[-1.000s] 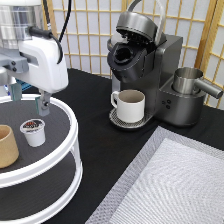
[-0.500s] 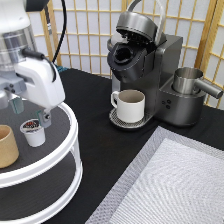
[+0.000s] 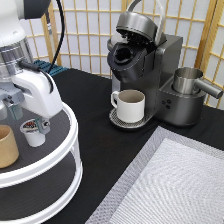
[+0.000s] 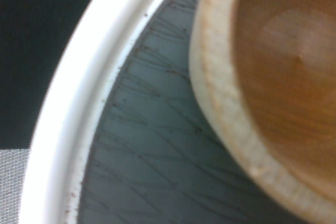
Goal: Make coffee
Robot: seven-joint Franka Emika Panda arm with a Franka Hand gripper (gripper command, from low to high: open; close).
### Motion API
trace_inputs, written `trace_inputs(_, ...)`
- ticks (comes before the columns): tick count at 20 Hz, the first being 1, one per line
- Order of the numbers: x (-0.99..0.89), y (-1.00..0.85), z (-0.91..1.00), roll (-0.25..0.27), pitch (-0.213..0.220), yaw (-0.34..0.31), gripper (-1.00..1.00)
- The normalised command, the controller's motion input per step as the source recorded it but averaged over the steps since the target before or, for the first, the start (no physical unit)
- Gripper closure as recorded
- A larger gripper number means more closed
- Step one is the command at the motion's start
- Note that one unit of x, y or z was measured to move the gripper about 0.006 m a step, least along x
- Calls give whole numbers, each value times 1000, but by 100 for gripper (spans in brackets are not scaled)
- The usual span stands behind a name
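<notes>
The coffee pod, small and white with a dark foil top, stands on the upper shelf of a white round two-tier tray. My gripper hangs low right over it, open, one finger on each side of the pod's top. The coffee machine stands at the exterior view's top middle with its lid raised and its pod chamber open. A cream mug sits on its drip tray. The wrist view shows a tan wooden cup and the tray's white rim from close by.
The tan wooden cup stands on the shelf just left of the pod. A steel pitcher sits on the machine's right side. A grey woven mat covers the bottom right of the black table. A wooden lattice screen closes the back.
My gripper has come down from above the shelf to just over the pod. The pod, mug and machine have not moved.
</notes>
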Motion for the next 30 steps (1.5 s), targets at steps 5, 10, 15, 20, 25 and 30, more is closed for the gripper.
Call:
trace_inputs(5,55,-31,41,63,42,-40,100)
trace_inputs(10,142,-41,137,58,46,-52,100)
trace_inputs(15,262,-66,39,56,52,-48,100)
trace_inputs(20,340,-109,97,69,62,-26,100)
trace_inputs(25,308,246,821,41,21,-1,100)
trace_inputs(30,363,591,993,88,50,1,100)
